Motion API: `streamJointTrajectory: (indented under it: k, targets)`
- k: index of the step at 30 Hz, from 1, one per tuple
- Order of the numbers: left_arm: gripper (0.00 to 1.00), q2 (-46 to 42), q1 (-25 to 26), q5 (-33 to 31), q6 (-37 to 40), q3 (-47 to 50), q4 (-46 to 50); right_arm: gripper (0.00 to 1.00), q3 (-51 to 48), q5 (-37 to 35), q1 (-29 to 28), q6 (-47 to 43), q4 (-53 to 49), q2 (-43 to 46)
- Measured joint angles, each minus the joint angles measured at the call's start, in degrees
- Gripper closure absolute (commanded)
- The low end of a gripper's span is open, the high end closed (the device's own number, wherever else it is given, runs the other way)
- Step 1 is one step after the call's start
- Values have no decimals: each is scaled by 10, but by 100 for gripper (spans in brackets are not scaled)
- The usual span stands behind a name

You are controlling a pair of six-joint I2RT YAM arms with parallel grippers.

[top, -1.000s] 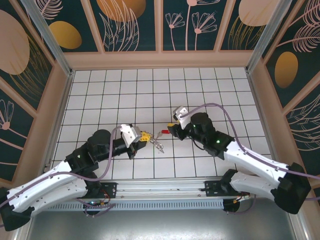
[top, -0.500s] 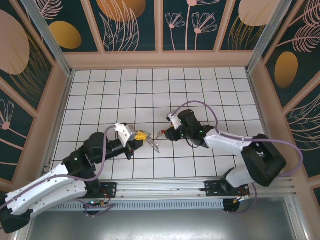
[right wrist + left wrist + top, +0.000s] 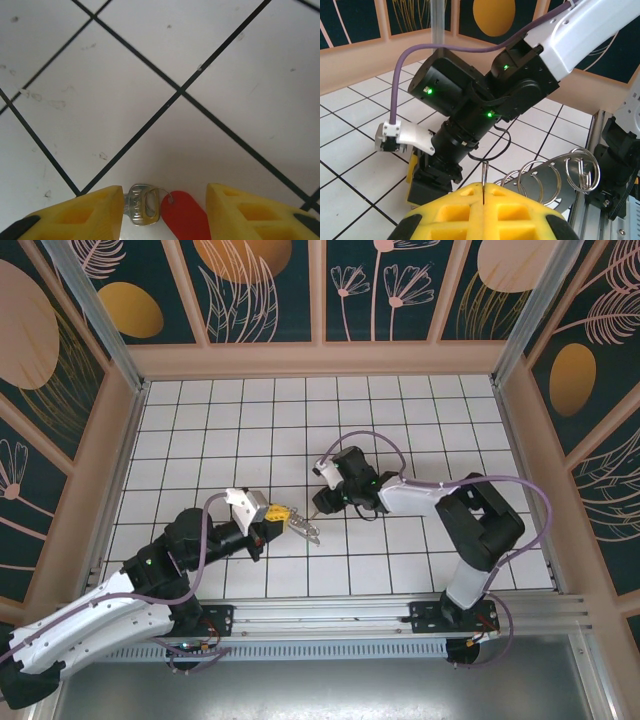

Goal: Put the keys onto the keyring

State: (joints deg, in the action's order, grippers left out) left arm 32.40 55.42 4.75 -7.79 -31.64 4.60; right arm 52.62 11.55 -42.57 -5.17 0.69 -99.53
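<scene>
**Right arm folds in beside the keyring**

On the white tiled table (image 3: 400, 420), the right arm (image 3: 470, 525) has changed most. A second ago it lay stretched low toward the near right corner. Now it stands folded up, its wrist swung farther left toward the middle. The left arm (image 3: 130, 585) has barely shifted and reaches in from the near left as before.

The left gripper (image 3: 281, 511) remains clamped shut on the keyring (image 3: 306, 529). In the left wrist view the wire rises from the seam between the yellow pads, with a cluster of silver rings off to one side. The keyring sits where it was, just left of the middle.

The right gripper (image 3: 164, 192) holds its jaws apart, pointing down at the tiles close beside the keyring. The key (image 3: 172, 212), silver with a red head, lies between its fingertips. The silver end is just beside one pad and the red head reaches right up to the other. Whether either pad touches it cannot be told.
</scene>
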Motion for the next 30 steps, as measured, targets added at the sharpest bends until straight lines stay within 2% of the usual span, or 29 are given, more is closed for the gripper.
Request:
streamJointTrajectory:
  k: [5,14,21,24,30]
  targets:
    - [100,10,0,-4,0,0,0,56,1,3,-12,-16,-25,-10]
    - [100,24,0,-10,0,0,0,71,3,-5,-20,-34,-44,-21]
    - [100,24,0,-13,0,0,0,73,8,-14,-21,-33,-38,-27]
    - [100,24,0,-14,0,0,0,81,11,-19,-23,-30,-33,-32]
    - [100,24,0,-23,0,0,3,82,1,-32,-30,-7,-14,-32]
